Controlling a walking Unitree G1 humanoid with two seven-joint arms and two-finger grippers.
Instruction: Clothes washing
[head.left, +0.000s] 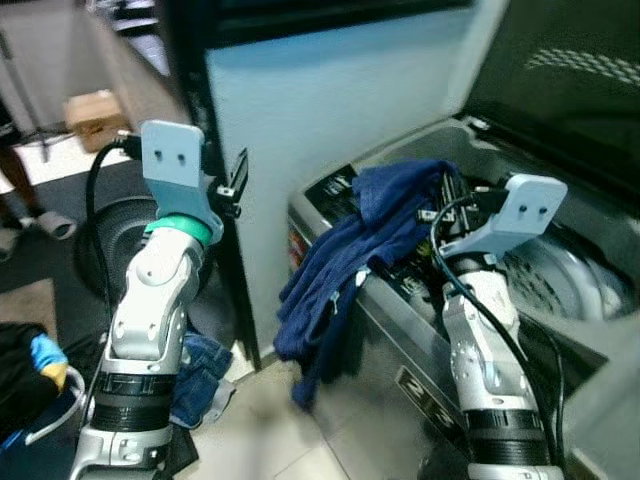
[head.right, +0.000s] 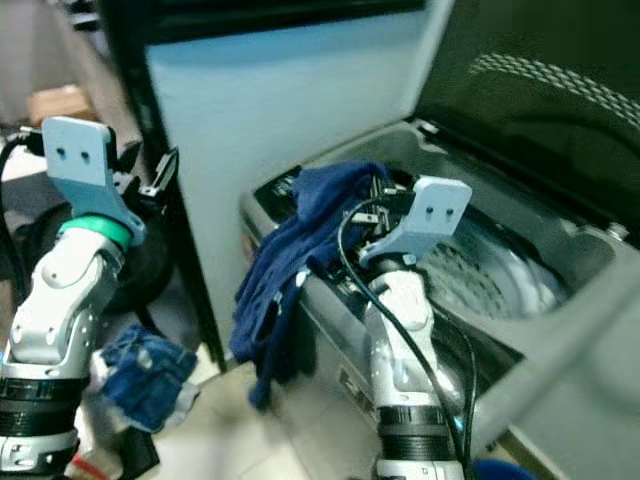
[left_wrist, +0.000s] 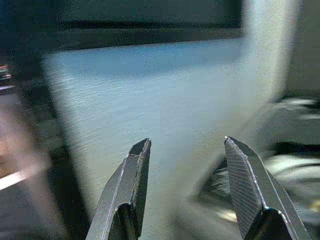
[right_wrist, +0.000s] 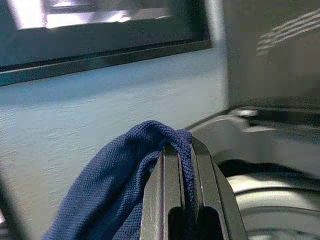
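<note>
Two pincers: right pincer (right_wrist: 184, 200) is clamped on a fold of the blue garment (head.left: 340, 270); left pincer (left_wrist: 192, 190) is spread, holding nothing, raised at far left.
Garment: draped over the washing machine (head.left: 420, 350) near-left rim, most of it hanging outside toward the floor.
Drum (head.right: 490, 275): right of the grip, lid up.
Floor: denim piece (head.right: 145, 375) lies at left.
Risk: the hanging weight could likely drag the cloth off the rim or snag there, since just one fold is pinched.
</note>
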